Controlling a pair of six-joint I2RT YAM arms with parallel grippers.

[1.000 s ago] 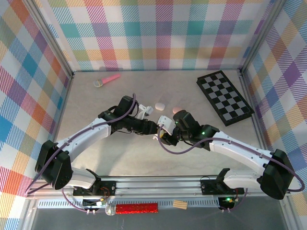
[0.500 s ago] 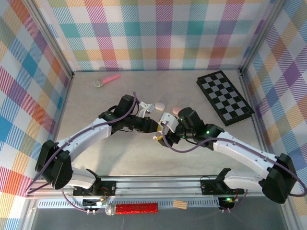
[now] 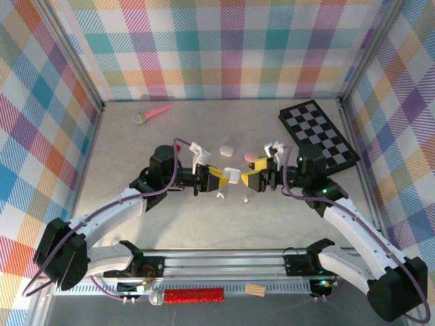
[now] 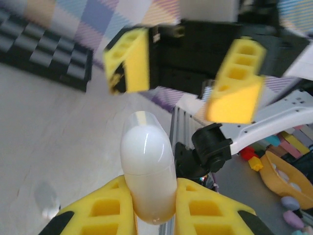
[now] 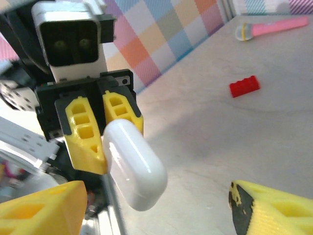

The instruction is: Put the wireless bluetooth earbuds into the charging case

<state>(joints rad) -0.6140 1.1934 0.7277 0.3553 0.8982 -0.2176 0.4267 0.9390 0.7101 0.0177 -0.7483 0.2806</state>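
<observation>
My left gripper [image 4: 149,190] is shut on the lower end of a white pebble-shaped charging case [image 4: 146,161], lid closed, held above the table. In the top view the case [image 3: 234,176] sticks out of the left gripper [image 3: 223,178] towards the right gripper [image 3: 249,180]. The right gripper [image 5: 156,205] is open and faces the case [image 5: 134,164] without touching it. A tiny white piece [image 3: 220,195], perhaps one of the earbuds, lies on the table below the grippers.
A white pebble case [image 3: 227,150] and a pink one [image 3: 251,156] lie behind the grippers. A checkerboard [image 3: 317,138] is at the back right. A pink toy microphone [image 3: 151,113] lies at the back left, and a red brick [image 5: 244,86] sits nearer.
The left gripper has closed on the white case. The right gripper has opened and drawn back to the right, so the two grippers now face each other.
</observation>
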